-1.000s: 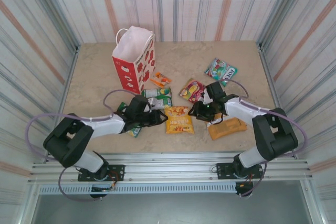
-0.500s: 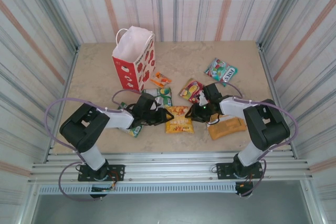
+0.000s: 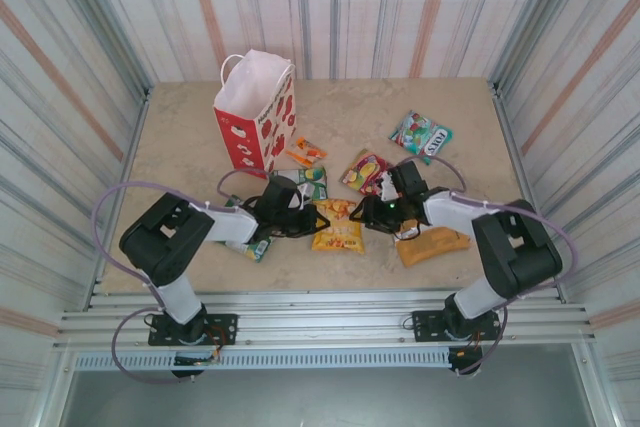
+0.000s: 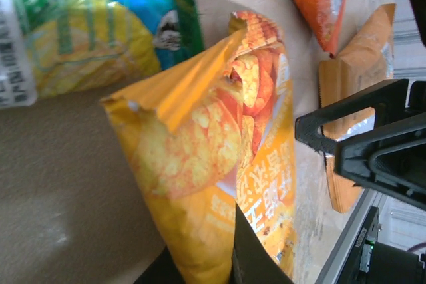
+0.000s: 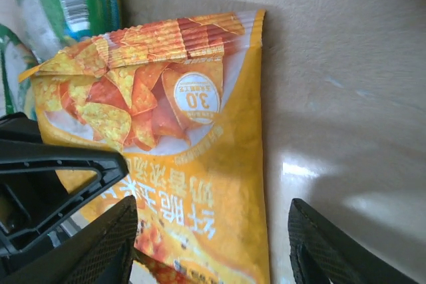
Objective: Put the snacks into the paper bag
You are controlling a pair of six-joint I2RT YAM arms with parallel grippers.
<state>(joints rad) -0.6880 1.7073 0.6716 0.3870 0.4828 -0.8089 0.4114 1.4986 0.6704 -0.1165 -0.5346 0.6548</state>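
The red paper bag (image 3: 255, 117) with white apples stands upright at the back left, its mouth open. My left gripper (image 3: 308, 222) is shut on the left edge of an orange chips packet (image 3: 338, 228), which buckles up between the jaws (image 4: 200, 144). My right gripper (image 3: 368, 214) stands open at that packet's right edge, its fingers either side of the packet's corner (image 5: 219, 184). Other snacks lie flat: a green packet (image 3: 306, 185), a small orange one (image 3: 306, 153), a red-yellow one (image 3: 365, 171), a teal one (image 3: 421, 135) and an orange one (image 3: 432, 244).
A second green packet (image 3: 250, 244) lies partly under my left arm. Striped walls close in the table on three sides. Bare tabletop (image 3: 180, 147) lies left of the bag and along the back. The metal rail (image 3: 320, 307) runs along the near edge.
My left gripper has shut on the orange chips packet and crumpled its edge upward. My right gripper opened slightly wider.
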